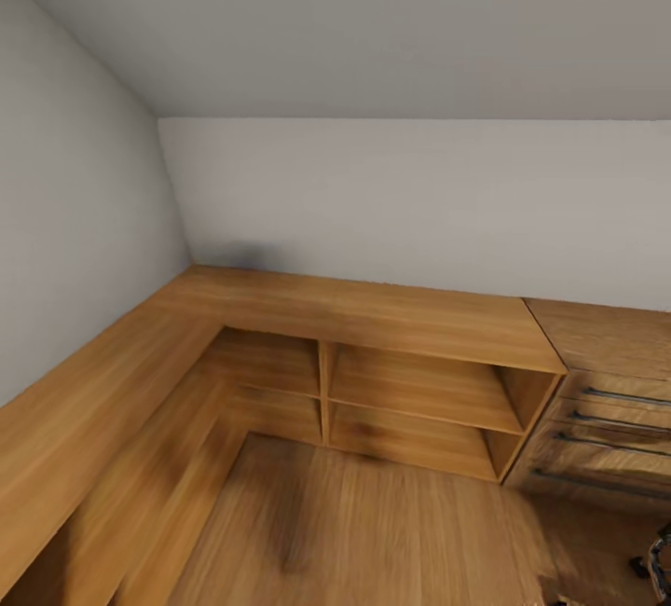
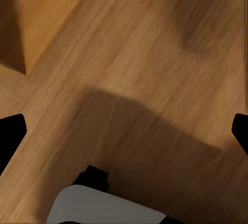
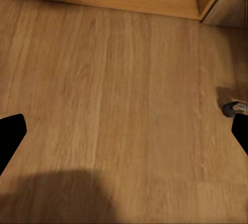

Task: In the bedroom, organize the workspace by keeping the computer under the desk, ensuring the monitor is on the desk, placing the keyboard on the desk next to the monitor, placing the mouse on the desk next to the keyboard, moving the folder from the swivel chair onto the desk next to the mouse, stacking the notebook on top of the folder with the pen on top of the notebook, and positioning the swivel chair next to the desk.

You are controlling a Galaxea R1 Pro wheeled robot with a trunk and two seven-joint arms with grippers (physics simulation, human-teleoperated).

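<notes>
Light-wood shelving (image 1: 410, 392) wraps the corner at twelve o'clock, a drawer unit (image 1: 606, 429) at three. No task thing is in sight, so I judge the robot in transit. Left end effector (image 2: 124, 131) and right end effector (image 3: 124, 131) hang spread wide, empty, over the wooden floor (image 3: 119, 105).

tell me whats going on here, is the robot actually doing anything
Nothing is being handled right now. The head view looks into a room corner with a low light-wood shelf unit along the wall and a wooden drawer chest beside it. Both wrist views look down at the wooden floor. The left gripper and the right gripper are wide open with nothing between their fingers. The robot seems to be on its way.
</notes>
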